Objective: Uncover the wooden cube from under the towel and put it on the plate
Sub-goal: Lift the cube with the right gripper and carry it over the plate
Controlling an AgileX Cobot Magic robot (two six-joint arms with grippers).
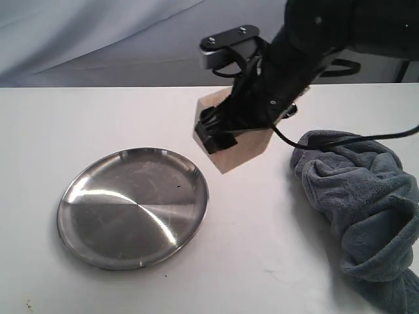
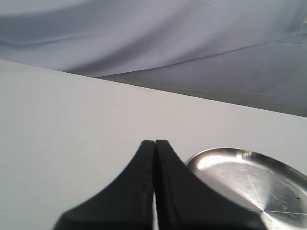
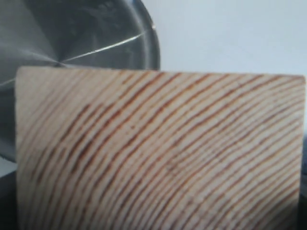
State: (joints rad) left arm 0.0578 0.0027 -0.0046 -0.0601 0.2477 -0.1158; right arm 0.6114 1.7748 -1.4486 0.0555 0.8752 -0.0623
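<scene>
The wooden cube (image 1: 239, 149), light tan with grain lines, hangs tilted above the table just right of the plate (image 1: 133, 207), a shiny round steel dish. My right gripper (image 1: 219, 134) is shut on the cube from above. In the right wrist view the wooden cube (image 3: 160, 148) fills most of the picture and hides the fingers, with the plate (image 3: 72, 33) behind it. The blue-grey towel (image 1: 366, 209) lies crumpled at the right. My left gripper (image 2: 154, 143) is shut with nothing in it, well above the table beside the plate (image 2: 249, 182).
A white table (image 1: 78, 124) carries everything, with a pale cloth backdrop (image 1: 98, 39) behind it. A black cable (image 1: 340, 139) runs from the right arm over the towel.
</scene>
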